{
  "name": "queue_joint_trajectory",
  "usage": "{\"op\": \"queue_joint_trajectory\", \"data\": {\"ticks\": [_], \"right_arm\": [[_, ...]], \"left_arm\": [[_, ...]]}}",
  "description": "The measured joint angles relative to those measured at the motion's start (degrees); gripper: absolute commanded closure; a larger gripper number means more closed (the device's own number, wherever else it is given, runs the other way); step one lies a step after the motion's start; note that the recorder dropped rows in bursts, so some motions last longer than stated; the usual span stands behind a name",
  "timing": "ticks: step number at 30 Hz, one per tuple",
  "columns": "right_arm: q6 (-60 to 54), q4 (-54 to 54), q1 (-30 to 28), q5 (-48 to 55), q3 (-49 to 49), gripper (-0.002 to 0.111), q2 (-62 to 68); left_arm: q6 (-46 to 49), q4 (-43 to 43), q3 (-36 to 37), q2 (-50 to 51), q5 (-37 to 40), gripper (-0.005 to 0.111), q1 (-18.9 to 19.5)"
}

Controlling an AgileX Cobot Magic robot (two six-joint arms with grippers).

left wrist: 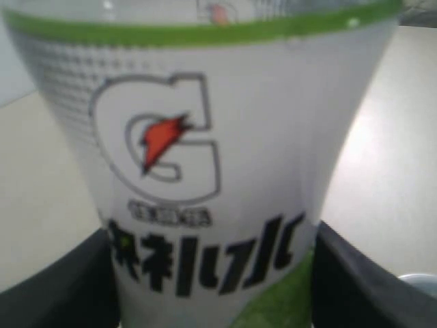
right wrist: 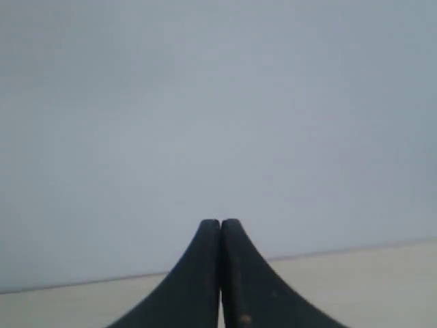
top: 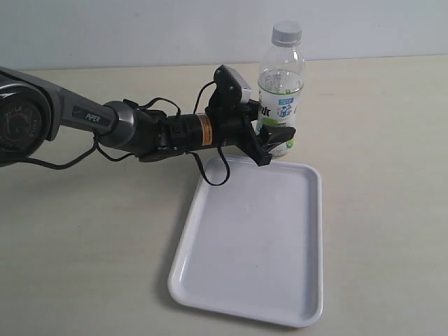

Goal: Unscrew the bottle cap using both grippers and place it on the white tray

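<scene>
The bottle (top: 282,77) stands upright on the table just behind the white tray (top: 245,238), with the white bottle cap (top: 286,32) on its neck. My left gripper (top: 276,143) reaches in from the left and is shut on the bottle's lower labelled part. In the left wrist view the label (left wrist: 205,137) fills the picture, and a black finger (left wrist: 61,287) presses each side of the bottle. My right gripper (right wrist: 220,225) is shut with nothing in it, facing a pale wall; it is out of the exterior view.
The left arm (top: 126,126) and its looping cable (top: 210,171) stretch across the table from the left edge, passing over the tray's far left corner. The beige table (top: 84,245) surrounds the tray.
</scene>
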Motion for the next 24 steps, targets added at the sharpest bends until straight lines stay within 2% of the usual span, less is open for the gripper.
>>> {"op": "queue_joint_trajectory", "data": {"ticks": [3, 8, 12, 14, 16, 18, 19, 21, 22, 24], "right_arm": [[11.7, -10.2, -1.8, -18.5, 0.7, 0.108, 0.3], [29.9, -29.0, 0.6, -33.9, -4.9, 0.108, 0.5], [35.6, -31.2, 5.0, -39.6, -11.8, 0.108, 1.5], [33.3, -31.3, 5.8, -38.6, -12.9, 0.108, 1.3], [24.8, -31.8, 5.8, -32.4, -12.9, 0.108, 0.7], [8.1, -31.9, 6.2, -20.5, -12.1, 0.108, -0.3], [-1.8, -32.3, 7.5, -6.7, -11.7, 0.108, -0.1], [-10.8, -32.4, 9.9, 14.2, -11.5, 0.108, 1.9], [-20.1, -30.5, 12.1, 27.0, -11.7, 0.108, 4.1], [-39.8, -14.0, 14.9, 38.5, -14.7, 0.108, 7.7]], "left_arm": [[0.0, 0.0, 0.0, 0.0, 0.0, 0.106, 0.0], [0.0, 0.2, 0.0, 0.0, -0.1, 0.106, 0.0], [0.0, 0.3, 0.0, 0.0, -0.1, 0.106, 0.0], [0.0, 0.4, 0.0, 0.0, -0.1, 0.106, 0.0], [0.0, 0.4, 0.0, 0.0, -0.1, 0.106, 0.0], [0.0, 0.5, 0.0, 0.0, -0.1, 0.106, 0.0], [0.0, 0.7, 0.0, 0.0, -0.2, 0.106, 0.0], [0.0, 0.7, 0.0, 0.0, -0.2, 0.106, 0.0], [0.0, 0.7, 0.0, 0.0, -0.2, 0.106, 0.0], [0.0, 0.7, 0.0, 0.0, -0.2, 0.106, 0.0]]}}
